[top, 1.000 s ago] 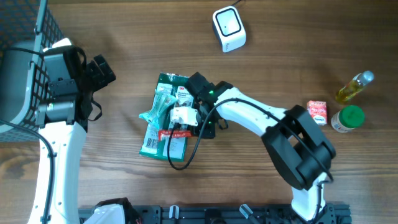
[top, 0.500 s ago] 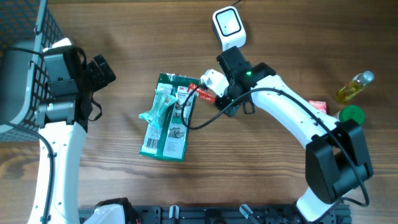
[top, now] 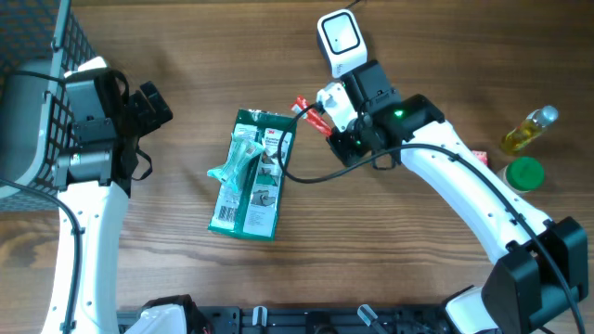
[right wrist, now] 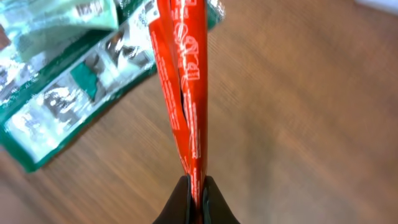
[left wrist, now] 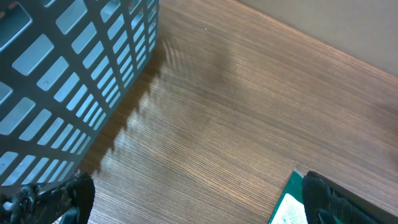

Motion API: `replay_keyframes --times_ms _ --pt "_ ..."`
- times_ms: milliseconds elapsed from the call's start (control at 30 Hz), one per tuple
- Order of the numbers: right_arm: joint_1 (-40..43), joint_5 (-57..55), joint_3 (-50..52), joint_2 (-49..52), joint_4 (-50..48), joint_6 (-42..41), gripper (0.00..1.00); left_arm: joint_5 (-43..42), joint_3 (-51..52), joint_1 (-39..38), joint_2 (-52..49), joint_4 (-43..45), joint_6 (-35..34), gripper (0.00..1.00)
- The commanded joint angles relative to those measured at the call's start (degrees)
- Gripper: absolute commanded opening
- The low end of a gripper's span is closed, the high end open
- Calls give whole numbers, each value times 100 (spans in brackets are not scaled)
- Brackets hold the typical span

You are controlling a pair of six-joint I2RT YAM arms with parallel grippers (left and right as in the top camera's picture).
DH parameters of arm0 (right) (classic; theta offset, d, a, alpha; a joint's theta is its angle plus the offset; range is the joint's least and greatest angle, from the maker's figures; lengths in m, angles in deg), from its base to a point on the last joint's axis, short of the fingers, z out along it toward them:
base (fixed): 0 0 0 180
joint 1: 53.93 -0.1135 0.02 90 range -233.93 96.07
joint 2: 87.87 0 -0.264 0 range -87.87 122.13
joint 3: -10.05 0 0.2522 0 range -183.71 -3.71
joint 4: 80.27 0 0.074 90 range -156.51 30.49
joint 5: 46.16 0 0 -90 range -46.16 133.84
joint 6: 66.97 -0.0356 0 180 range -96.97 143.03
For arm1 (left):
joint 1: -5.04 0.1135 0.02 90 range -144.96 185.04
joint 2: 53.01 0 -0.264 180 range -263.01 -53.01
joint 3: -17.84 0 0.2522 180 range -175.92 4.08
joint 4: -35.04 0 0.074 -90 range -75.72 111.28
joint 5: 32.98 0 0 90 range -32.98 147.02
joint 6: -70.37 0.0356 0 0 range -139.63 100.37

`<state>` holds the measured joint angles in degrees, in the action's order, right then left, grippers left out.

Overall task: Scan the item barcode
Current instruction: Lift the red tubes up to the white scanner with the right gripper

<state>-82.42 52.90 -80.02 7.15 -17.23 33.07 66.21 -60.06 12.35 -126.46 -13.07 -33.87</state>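
I see the red packet (right wrist: 185, 81) pointing straight out from my right fingers (right wrist: 180, 202), clamped on its end, held over the worktop (top: 418, 56) near the scanner (top: 340, 39). My left fingers (left wrist: 333, 196) stand apart.

Lying flat on the wooden bench (top: 186, 56), near its middle: green foil packs (top: 251, 176), overlapping, a clear-fronted one askew on top. Standing at the far left edge, well apart from the packs: a grey plastic basket (top: 37, 56). Grouped at the right edge: a bottle of yellow oil (top: 529, 130), a small red-and-white carton (top: 474, 165) near it, and just beside the carton a green-lidded jar (top: 520, 176)
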Motion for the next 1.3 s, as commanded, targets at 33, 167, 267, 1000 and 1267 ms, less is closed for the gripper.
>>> replay_keyframes --times_ms 33,167,267,1000,1267 --pt "13 1193 -44 -37 411 13 4 52 -44 33 -7 20 50 100" --pt "13 1604 -44 -37 960 745 4 52 -44 33 -7 20 50 100" --pt "13 1873 -44 -37 1421 1554 4 52 -44 33 -7 17 50 100" --pt "13 2188 -46 -37 1976 2568 4 52 -44 33 -7 17 50 100" --pt "13 1749 -46 -37 1718 1967 5 52 -42 33 -7 20 50 100"
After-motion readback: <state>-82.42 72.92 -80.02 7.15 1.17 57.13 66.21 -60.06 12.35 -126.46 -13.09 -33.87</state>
